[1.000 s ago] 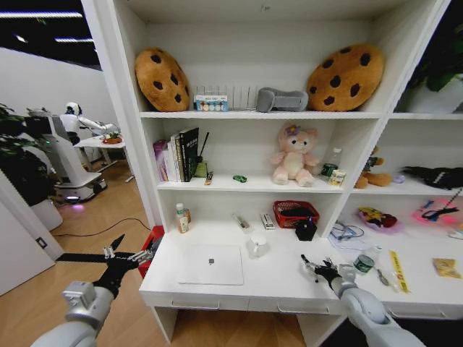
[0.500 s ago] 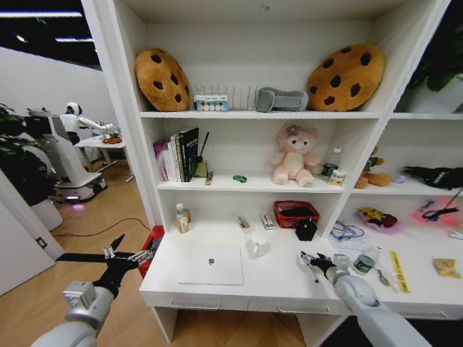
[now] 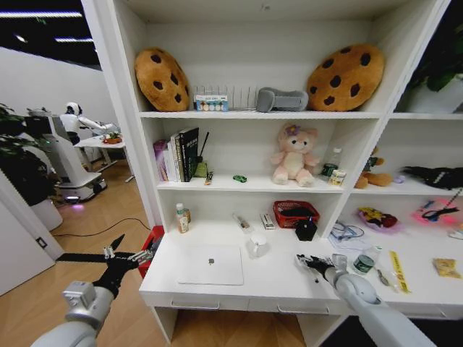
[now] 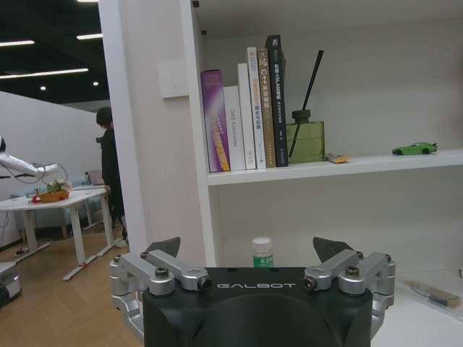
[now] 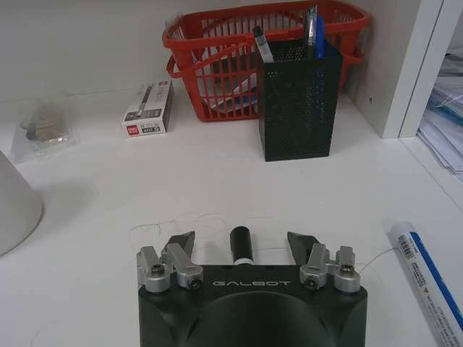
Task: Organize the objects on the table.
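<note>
Right gripper point(image 5: 241, 246) low over the white desktop point(image 5: 108, 217), jaws spread wide around a black pen point(image 5: 239, 242), probably to grasp it for the mesh pen holder point(image 5: 299, 101). Left gripper point(image 3: 129, 258) hangs spread wide off the desk's left end, idle.

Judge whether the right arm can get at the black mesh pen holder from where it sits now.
Probably yes. The right gripper hovers open over bare white desktop, and the pen holder stands straight ahead. The red basket sits behind it, not between.
</note>
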Controlling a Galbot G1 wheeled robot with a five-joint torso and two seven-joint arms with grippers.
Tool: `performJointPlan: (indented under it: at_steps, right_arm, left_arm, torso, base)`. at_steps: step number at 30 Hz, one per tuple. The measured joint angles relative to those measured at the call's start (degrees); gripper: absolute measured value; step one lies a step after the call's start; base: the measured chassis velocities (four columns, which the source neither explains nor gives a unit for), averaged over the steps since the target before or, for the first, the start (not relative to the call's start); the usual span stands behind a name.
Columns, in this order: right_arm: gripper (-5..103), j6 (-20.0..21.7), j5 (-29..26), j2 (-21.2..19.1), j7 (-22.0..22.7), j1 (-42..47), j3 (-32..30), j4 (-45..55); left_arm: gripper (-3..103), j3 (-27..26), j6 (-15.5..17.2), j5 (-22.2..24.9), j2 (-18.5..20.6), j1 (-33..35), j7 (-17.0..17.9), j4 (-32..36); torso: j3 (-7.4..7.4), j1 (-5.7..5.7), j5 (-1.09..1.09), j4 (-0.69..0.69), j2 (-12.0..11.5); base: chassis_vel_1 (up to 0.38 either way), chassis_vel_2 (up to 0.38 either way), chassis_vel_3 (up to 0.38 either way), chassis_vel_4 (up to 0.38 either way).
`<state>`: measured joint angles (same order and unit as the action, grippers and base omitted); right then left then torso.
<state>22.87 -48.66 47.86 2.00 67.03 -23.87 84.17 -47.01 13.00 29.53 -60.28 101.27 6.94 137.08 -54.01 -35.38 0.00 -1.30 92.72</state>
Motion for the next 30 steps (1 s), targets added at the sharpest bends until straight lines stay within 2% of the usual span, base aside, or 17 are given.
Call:
performJointPlan:
  at_steps: [4, 5, 7, 8, 9, 16, 20, 22, 23, 30]
  right_arm:
    - [72, 0.43, -0.38, -0.31, -0.44, -0.30, 0.48, -0.22]
    - [62, 0.64, -0.68, -0.37, -0.65, -0.37, 0.57, -0.26]
    - [62, 0.78, -0.93, -0.39, -0.79, -0.38, 0.65, -0.31]
    - [58, 0.86, -0.98, -0.41, -1.08, -0.43, 0.68, -0.48]
    - [47, 0.75, 0.22, -0.33, -1.48, -0.69, 0.74, -1.04]
    - [35, 0.56, 1.82, -0.16, -1.81, -1.72, 1.40, -2.30]
    - [21, 0.54, 1.78, -0.16, -1.96, -2.99, 2.19, -3.20]
    - [21, 0.55, 1.69, -0.16, -1.98, -3.19, 2.36, -3.33]
    - [13, 0.56, 1.65, -0.16, -1.99, -3.32, 2.46, -3.38]
    - [10, 0.76, 1.64, -0.28, -2.25, -3.43, 2.47, -3.15]
  left_arm:
    - [100, 0.00, 0.00, 0.00, 0.00, 0.00, 0.00, 0.00]
    - [100, 0.00, 0.00, 0.00, 0.00, 0.00, 0.00, 0.00]
    - [100, 0.00, 0.00, 0.00, 0.00, 0.00, 0.00, 0.00]
    - [100, 0.00, 0.00, 0.00, 0.00, 0.00, 0.00, 0.00]
    - [100, 0.00, 0.00, 0.00, 0.00, 0.00, 0.00, 0.00]
    - [100, 0.00, 0.00, 0.00, 0.00, 0.00, 0.00, 0.00]
    - [100, 0.00, 0.00, 0.00, 0.00, 0.00, 0.00, 0.00]
    - [100, 0.00, 0.00, 0.00, 0.00, 0.00, 0.00, 0.00]
    - [100, 0.00, 0.00, 0.00, 0.00, 0.00, 0.00, 0.00]
    - [100, 0.00, 0.00, 0.00, 0.00, 0.00, 0.00, 0.00]
  torso:
    - [0.00, 0.01, 0.00, 0.00, 0.00]
    - [0.00, 0.01, -0.01, 0.00, 0.00]
    - [0.00, 0.01, 0.00, 0.00, 0.00]
    - [0.00, 0.01, 0.00, 0.00, 0.00]
    - [0.01, 0.01, -0.02, 0.00, 0.00]
    - [0.01, 0.01, -0.02, 0.00, 0.00]
    - [0.01, 0.01, 0.00, 0.00, 0.01]
    - [0.01, 0.01, 0.00, 0.00, 0.01]
    - [0.01, 0.01, 0.00, 0.00, 0.01]
    - [0.00, 0.01, 0.01, 0.00, 0.01]
  base:
    - [0.000, 0.000, 0.000, 0.000]
    - [0.000, 0.000, 0.000, 0.000]
    - [0.000, 0.000, 0.000, 0.000]
    - [0.000, 0.000, 0.000, 0.000]
    - [0.000, 0.000, 0.000, 0.000]
    - [0.000, 0.000, 0.000, 0.000]
    - [0.000, 0.000, 0.000, 0.000]
    - [0.000, 0.000, 0.000, 0.000]
    - [0.000, 0.000, 0.000, 0.000]
    - [0.000, 0.000, 0.000, 0.000]
